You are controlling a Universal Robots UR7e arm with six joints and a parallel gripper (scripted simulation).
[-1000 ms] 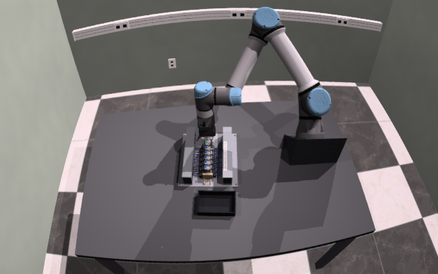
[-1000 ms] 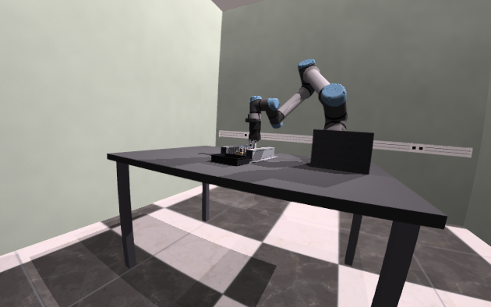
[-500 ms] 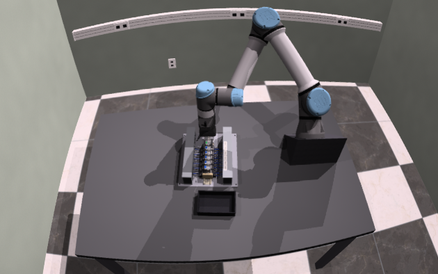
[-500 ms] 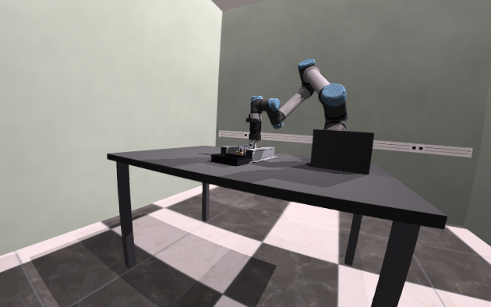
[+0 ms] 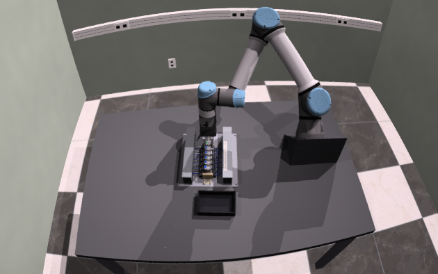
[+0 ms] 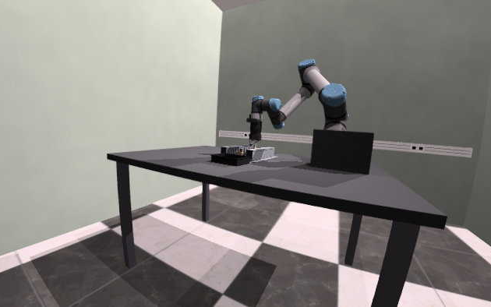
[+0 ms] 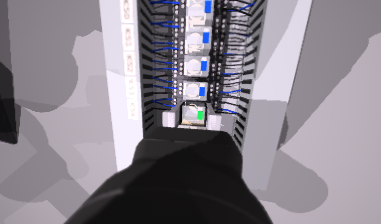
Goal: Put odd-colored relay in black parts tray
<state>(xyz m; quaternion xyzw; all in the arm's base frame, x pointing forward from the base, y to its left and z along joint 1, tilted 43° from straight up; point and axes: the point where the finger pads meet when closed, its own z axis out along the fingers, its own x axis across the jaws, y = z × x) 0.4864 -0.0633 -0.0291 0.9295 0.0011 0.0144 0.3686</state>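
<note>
green button on the clear boxy relay point(image 7: 193, 115) — blue buttons on its neighbours point(image 7: 197, 64), blue wiring, pale grey relay panel point(image 5: 230, 153), black rectangular parts tray point(image 5: 215, 203), checkered floor.
</note>
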